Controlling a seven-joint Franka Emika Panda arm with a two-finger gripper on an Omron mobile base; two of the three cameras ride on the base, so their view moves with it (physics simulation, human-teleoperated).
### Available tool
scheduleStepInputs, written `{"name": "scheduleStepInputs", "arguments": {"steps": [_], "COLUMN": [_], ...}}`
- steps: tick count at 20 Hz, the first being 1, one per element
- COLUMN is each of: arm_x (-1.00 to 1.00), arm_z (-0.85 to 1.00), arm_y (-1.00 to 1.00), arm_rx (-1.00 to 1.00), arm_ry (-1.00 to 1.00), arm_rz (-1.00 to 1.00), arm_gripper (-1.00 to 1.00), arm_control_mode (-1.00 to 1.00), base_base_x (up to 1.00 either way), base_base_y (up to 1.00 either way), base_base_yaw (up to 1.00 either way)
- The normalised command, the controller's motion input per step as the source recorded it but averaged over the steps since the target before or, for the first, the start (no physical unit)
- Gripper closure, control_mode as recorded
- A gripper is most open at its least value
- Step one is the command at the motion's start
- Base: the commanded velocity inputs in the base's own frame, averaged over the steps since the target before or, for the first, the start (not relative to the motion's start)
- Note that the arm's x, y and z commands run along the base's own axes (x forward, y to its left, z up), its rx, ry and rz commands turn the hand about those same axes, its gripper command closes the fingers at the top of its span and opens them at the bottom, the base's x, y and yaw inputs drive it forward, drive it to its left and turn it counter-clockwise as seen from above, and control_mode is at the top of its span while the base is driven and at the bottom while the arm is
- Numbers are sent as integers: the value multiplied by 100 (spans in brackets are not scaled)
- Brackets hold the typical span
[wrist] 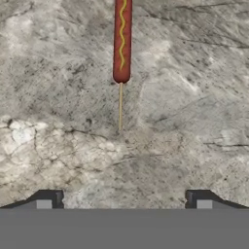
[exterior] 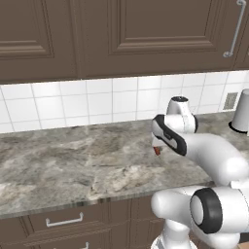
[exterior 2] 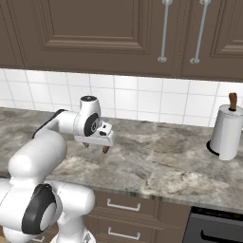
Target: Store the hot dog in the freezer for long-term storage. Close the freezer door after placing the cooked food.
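Marbled grey-brown stone counter, running under a white tile backsplash and dark brown upper cabinets. Hot dog: reddish-brown sausage with a yellow wavy line along it, mounted on a thin pale stick, lying flat on the counter; seen from the hand camera it points away from the fingers, stick end nearest. In the base views a small red end of it shows just below the hand. Gripper: jaws spread wide, both dark fingertips apart and holding nothing, poised above the counter short of the stick. Paper towel roll: white, upright on a dark base with a brown post, well to the right on the counter. Drawers with metal pulls sit below the counter edge.
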Motion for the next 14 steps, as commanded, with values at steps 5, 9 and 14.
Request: {"name": "scheduleStepInputs", "arguments": {"steps": [5,9,14], "arm_x": [44,46,38], "arm_z": [-20,-22,-26], "arm_y": [0,0,0], "arm_rx": [0,0,0], "arm_ry": [2,2,0], "arm_rz": [0,0,0], "arm_gripper": [-100,-100,-100], "arm_control_mode": [-100,-100,-100], "base_base_x": [0,0,0], "base_base_y": [0,0,0], "base_base_yaw": [0,0,0]}}
